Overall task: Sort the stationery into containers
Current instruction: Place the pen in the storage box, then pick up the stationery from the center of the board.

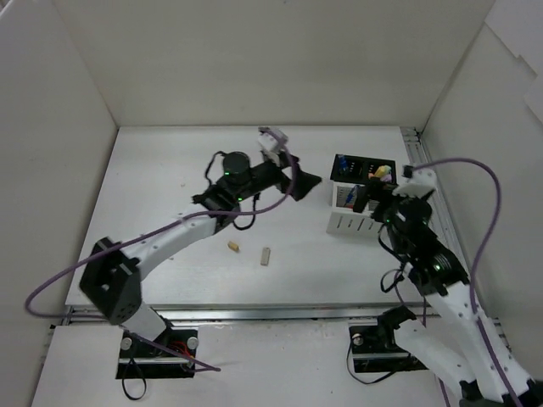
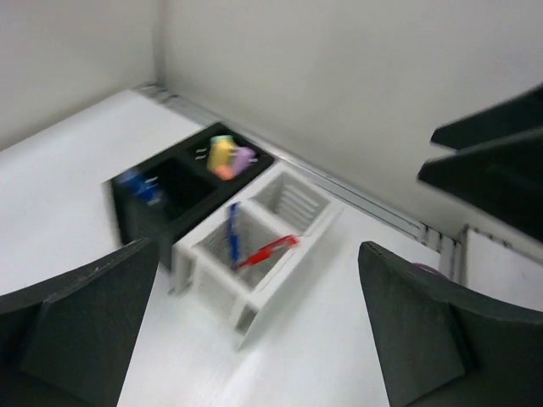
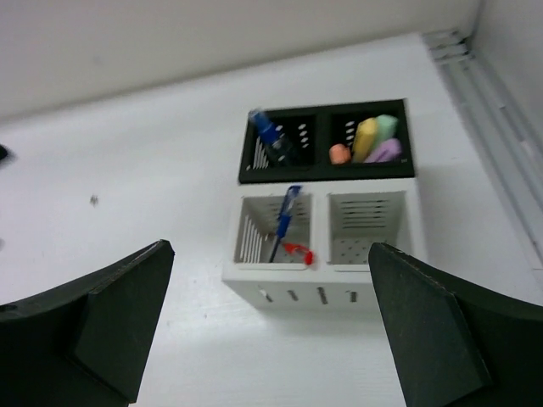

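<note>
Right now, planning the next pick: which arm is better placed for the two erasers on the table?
Left, probably. Both erasers lie on its side; the left gripper is open, empty. The right gripper hovers over the containers.

No legible text, label, brand or number in any view. White box (image 3: 322, 292) front shows plain slots only. Black box (image 3: 327, 174) and blue pen (image 3: 287, 216) carry no readable marks. Left wrist view is blurred.

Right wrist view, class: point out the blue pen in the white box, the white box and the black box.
blue pen (image 3: 287, 216), right wrist view, middle of its barrel.
white box (image 3: 322, 292), right wrist view, slotted front wall.
black box (image 3: 323, 140), right wrist view, centre divider.
</note>
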Tool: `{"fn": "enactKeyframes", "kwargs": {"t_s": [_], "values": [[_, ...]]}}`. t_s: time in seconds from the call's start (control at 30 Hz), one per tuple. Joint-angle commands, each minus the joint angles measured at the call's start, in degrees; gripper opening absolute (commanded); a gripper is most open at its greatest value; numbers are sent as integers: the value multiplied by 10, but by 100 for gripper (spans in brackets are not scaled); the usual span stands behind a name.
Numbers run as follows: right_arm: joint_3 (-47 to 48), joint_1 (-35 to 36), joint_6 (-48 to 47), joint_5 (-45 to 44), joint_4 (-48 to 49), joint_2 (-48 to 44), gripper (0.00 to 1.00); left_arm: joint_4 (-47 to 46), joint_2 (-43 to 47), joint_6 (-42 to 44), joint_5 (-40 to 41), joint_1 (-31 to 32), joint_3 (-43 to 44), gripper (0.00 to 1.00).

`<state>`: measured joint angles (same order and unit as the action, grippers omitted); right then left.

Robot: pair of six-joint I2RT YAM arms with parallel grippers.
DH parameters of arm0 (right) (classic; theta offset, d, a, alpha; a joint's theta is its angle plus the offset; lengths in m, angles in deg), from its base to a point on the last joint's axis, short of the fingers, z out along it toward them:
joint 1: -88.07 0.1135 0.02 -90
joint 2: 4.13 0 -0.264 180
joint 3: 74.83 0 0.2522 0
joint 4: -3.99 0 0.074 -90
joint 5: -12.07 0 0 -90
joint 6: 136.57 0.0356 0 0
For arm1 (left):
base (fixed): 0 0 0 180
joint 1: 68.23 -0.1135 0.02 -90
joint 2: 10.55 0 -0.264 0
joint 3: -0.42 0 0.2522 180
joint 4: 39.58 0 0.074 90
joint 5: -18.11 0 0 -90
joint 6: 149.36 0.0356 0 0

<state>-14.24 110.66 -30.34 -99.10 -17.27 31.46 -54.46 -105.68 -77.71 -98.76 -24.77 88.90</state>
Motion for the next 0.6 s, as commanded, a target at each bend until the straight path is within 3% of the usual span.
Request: {"fn": "enactKeyframes", "kwargs": {"t_s": [0.0,0.1,0.17,0.23,0.43,0.57], "values": [[40,31,-23,100,5,139,98,78,128,-71,104,-59,-64,100],[73,110,-14,62,-1,244,98,225,217,-117,259,-91,-135,100],[127,137,23,22,-54,302,98,344,279,-168,310,-114,-175,100],[173,189,43,-44,-101,390,98,400,317,-201,362,-127,-221,100],[214,288,163,-82,-115,564,98,486,460,-288,383,-178,-341,100],[255,318,160,-53,-114,635,98,516,499,-301,379,-193,-369,100]]}}
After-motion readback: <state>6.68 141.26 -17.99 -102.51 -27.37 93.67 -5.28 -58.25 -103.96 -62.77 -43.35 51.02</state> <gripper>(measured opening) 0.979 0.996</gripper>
